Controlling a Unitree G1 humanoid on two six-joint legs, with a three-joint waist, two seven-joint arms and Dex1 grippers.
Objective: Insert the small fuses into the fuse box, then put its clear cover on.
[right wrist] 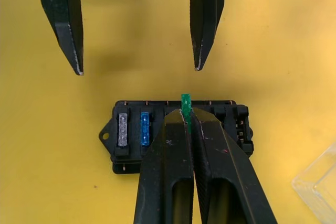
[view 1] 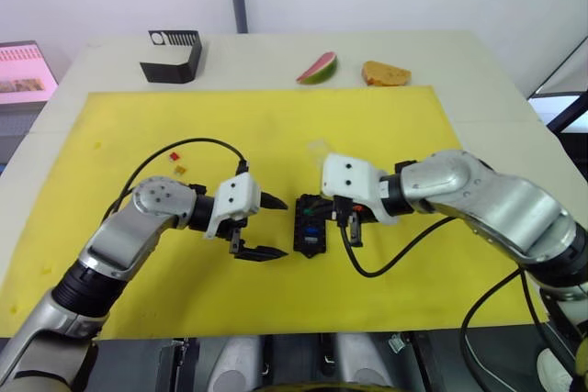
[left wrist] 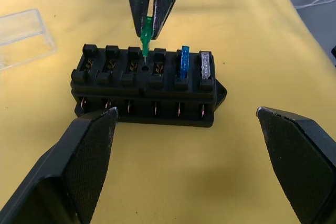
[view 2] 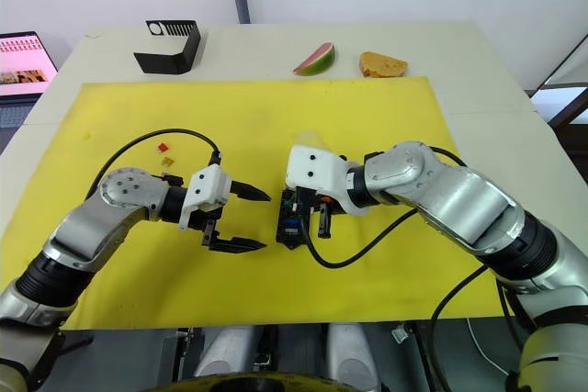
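While the left gripper [view 1: 266,227] hovers with fingers spread, the black slotted plastic fuse box [left wrist: 147,85] lies lengthwise between both arms, holding blue [left wrist: 184,61] and whitish [left wrist: 206,66] fuses; the right gripper [right wrist: 188,121] pinches a green blade fuse [left wrist: 146,35] upright over a slot.

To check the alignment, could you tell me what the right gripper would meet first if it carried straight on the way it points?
The right gripper, shut on the green fuse, would probably press the fuse tip into the fuse box directly below it.
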